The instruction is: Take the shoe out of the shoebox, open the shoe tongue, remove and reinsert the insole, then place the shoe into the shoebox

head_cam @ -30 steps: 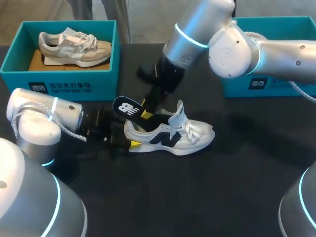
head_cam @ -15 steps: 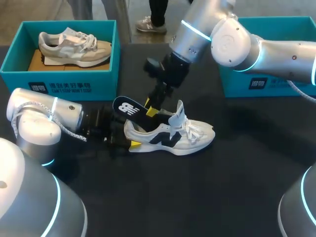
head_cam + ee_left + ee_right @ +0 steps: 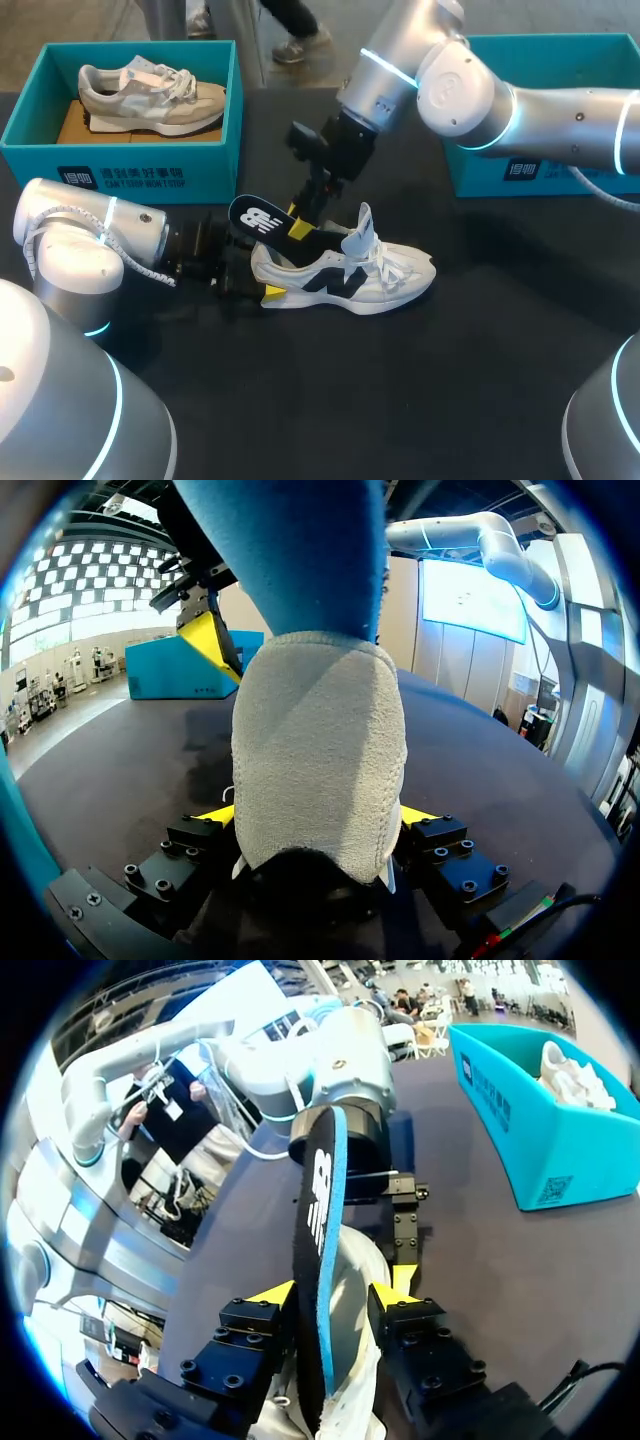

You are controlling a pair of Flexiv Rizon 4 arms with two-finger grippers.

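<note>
**Insole stands half out of white shoe as two arms attend it, centre frame.**

The shoe sits on its sole on the black table, toe to the right, outside both boxes. L. gripper, coming from lower left, is clenched on the heel, a yellow tip on either side. The dark insole w/ white logo rises tilted from the shoe's opening, heel end up. R. gripper, from upper right, hangs over it released: insole betw. its tips, touching one, a gap at the other. A teal shoebox holding a beige shoe sits upper left; a 2nd teal box upper right.
</note>
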